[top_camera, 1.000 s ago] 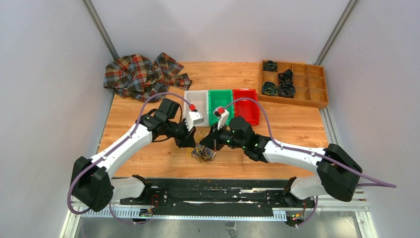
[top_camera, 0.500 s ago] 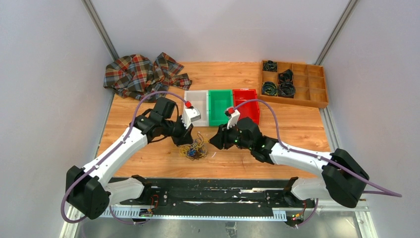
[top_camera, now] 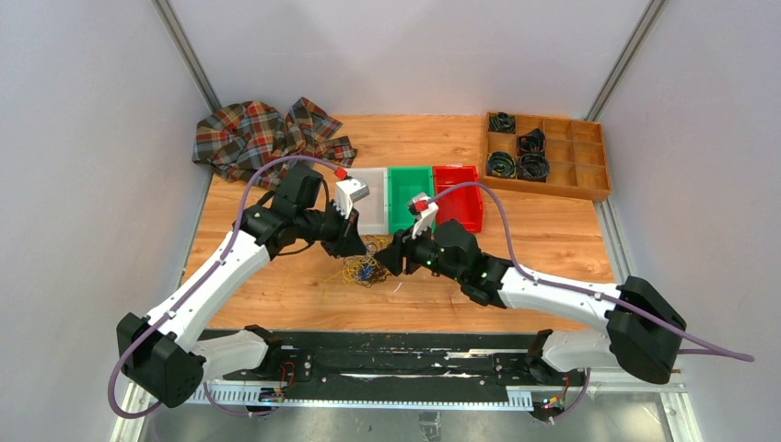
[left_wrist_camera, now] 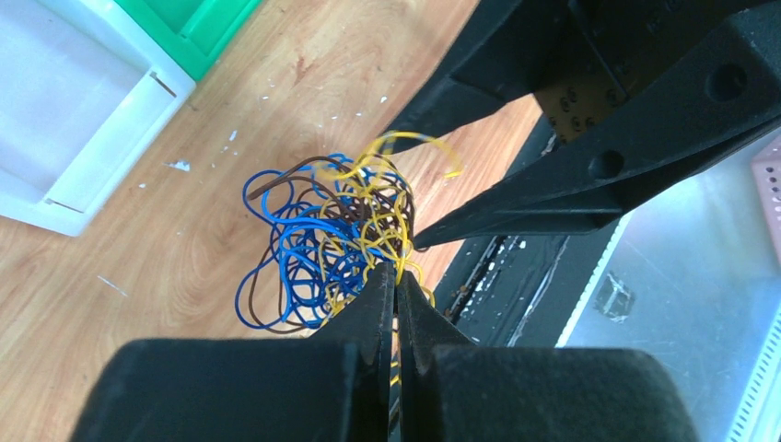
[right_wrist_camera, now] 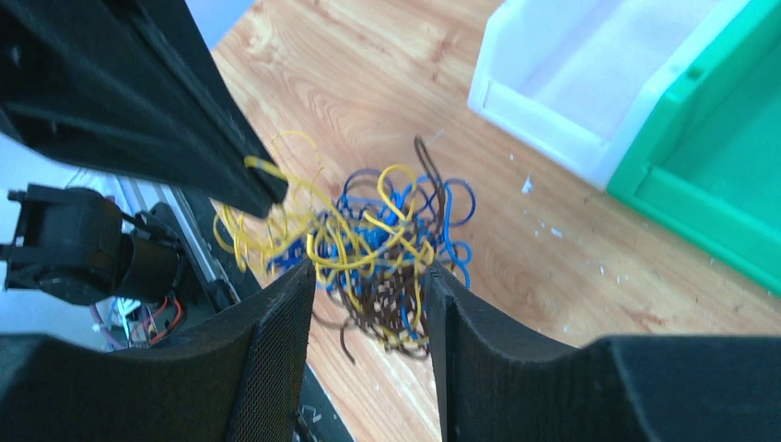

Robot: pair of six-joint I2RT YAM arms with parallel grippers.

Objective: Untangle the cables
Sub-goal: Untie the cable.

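Plain pale-grey walls close the cell on three sides, a back wall (top_camera: 405,55), a left wall (top_camera: 83,184) and a right wall (top_camera: 700,138), with slim aluminium posts (top_camera: 184,51) at the far corners. The table (top_camera: 553,249) is warm planked wood. A black rail (top_camera: 405,354) runs along its near edge, with dull metal sheet (top_camera: 414,422) below. The light is soft and even.

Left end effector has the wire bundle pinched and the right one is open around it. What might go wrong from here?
1. The left end effector grips the cables only at its tips, on a yellow strand or two; a pull may slip it free.
2. The right end effector straddles many loops; closing there could grab several colours at once and tighten the knot.
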